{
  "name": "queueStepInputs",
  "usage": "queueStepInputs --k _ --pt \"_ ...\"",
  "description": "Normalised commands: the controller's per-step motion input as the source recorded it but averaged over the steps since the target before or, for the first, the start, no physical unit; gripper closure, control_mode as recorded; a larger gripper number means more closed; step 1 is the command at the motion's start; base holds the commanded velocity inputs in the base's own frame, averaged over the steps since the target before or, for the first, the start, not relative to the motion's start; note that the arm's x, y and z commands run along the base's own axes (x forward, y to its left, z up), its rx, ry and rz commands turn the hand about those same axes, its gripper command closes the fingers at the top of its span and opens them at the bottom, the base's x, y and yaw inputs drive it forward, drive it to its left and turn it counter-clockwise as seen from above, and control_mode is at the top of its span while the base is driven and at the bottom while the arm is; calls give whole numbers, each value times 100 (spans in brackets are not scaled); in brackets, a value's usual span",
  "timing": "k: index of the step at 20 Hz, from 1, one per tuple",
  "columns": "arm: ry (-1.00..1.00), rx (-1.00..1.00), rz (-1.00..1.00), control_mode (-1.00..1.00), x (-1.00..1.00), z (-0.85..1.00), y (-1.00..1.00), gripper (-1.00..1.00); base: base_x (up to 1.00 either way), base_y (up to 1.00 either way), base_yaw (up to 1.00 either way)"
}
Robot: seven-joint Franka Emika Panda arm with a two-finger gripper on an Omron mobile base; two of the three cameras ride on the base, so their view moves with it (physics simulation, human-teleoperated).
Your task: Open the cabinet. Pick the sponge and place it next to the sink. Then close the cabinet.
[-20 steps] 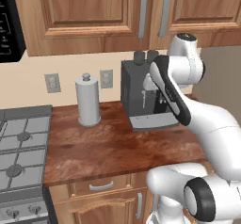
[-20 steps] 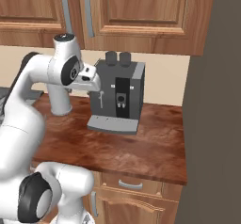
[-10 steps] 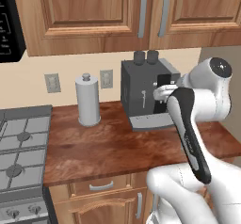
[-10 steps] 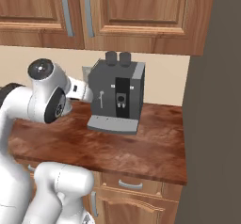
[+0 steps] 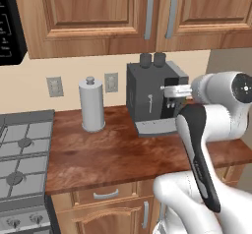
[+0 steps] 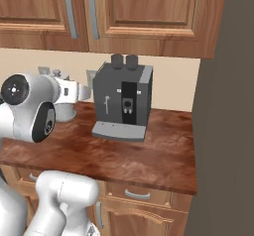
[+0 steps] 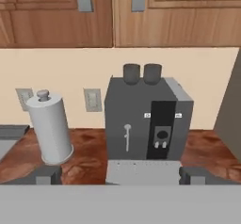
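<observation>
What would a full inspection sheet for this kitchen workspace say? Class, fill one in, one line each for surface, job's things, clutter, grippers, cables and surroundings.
Surface: brown wooden counter, bare in front.
Job's things: cabinet, both doors shut; sponge nothing seen.
Clutter: dark coffee machine and grey paper towel holder, standing apart, both upright.
Grippers: gripper open, holding nothing, facing the coffee machine.
Cables: nothing seen.
Surroundings: gas stove beside the counter, wall outlets, drawers below.
</observation>
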Motion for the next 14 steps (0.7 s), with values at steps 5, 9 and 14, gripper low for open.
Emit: queueStepInputs --k 5,9,14 --pt "1 -17 -8 -100 0 92 0 -100 0 0 0" --pt "0 -6 -5 -100 0 63 1 -100 0 0 0" --pt "-4 4 0 -100 8 12 -5 -100 0 0 0"
